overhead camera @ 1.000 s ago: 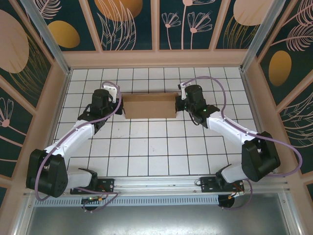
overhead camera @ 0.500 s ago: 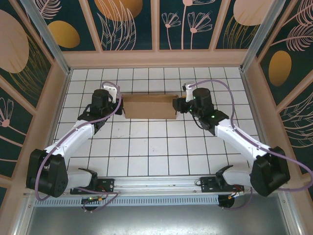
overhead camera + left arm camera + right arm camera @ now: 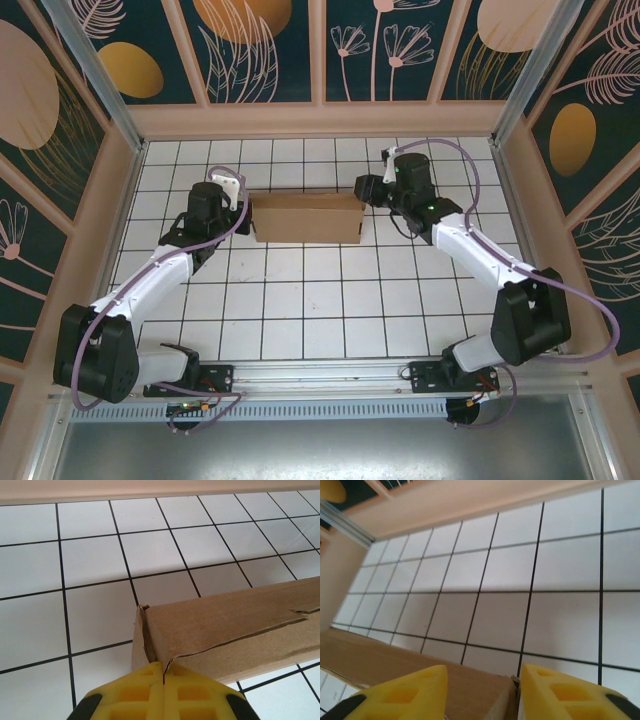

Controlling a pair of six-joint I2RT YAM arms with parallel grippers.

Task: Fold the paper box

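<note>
The paper box (image 3: 305, 218) lies on the white tiled floor as a shallow brown cardboard box, closed on top. My left gripper (image 3: 244, 209) is at its left end. In the left wrist view the yellow fingers (image 3: 195, 690) are pressed together, and the left gripper (image 3: 163, 666) pinches a thin cardboard edge at the box (image 3: 225, 625) corner. My right gripper (image 3: 362, 189) is at the box's far right corner. In the right wrist view the right gripper (image 3: 482, 672) is open, its fingers either side of that box (image 3: 395, 662) corner.
Wooden walls (image 3: 320, 118) ring the tiled floor (image 3: 320, 300) on three sides. The back wall runs about two tiles behind the box. Open tiles lie between the box and the arm bases (image 3: 200, 378).
The right arm has risen a little and turned at the box's right end. The left arm and the box have stayed put.
</note>
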